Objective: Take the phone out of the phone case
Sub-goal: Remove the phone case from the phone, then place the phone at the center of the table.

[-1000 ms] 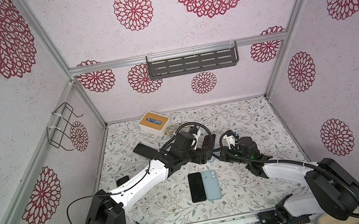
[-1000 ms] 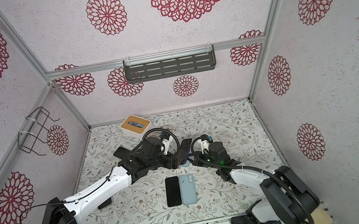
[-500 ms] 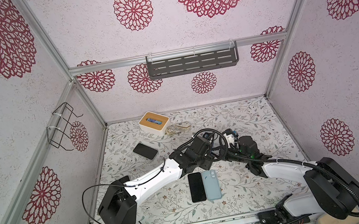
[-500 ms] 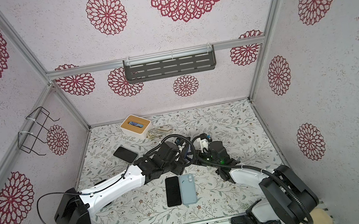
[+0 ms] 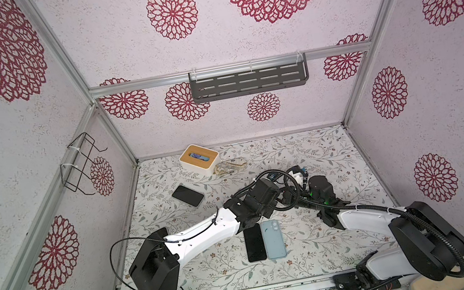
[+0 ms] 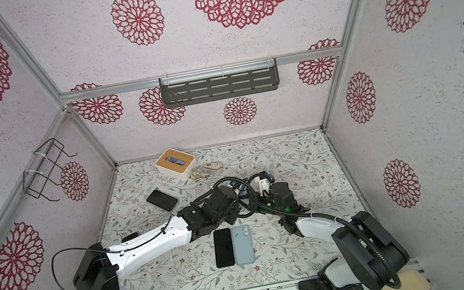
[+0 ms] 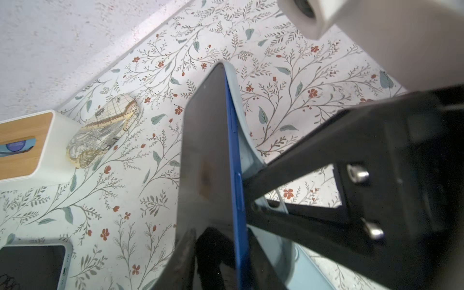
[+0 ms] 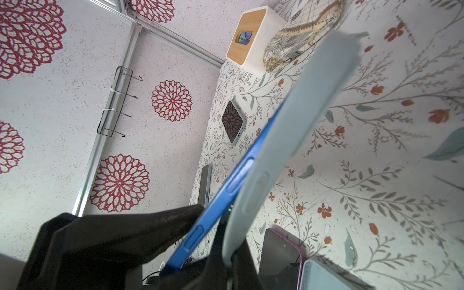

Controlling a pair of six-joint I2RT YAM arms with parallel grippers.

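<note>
The phone (image 7: pixel 206 150) is blue-edged with a dark screen and stands on edge above the floor. My left gripper (image 7: pixel 221 241) is closing on its lower part, one finger on the screen side and one behind the blue back. The pale grey-blue phone case (image 8: pixel 301 120) bends away from the phone (image 8: pixel 226 193). My right gripper (image 8: pixel 229 256) is shut on the case's edge. In both top views the two grippers meet mid-floor, left gripper (image 5: pixel 285 196) against right gripper (image 5: pixel 300 182), and they hide the phone there.
A black phone (image 5: pixel 254 242) and a pale blue phone (image 5: pixel 273 238) lie side by side on the floral floor below the grippers. Another dark phone (image 5: pixel 187 195) lies at back left. A white box with a wooden lid (image 5: pixel 198 159) and a patterned pouch (image 5: pixel 229 165) sit near the back wall.
My left arm has swung right, up against the right gripper, and its jaws have narrowed from wide open onto the phone. The right arm has held still with the case.
</note>
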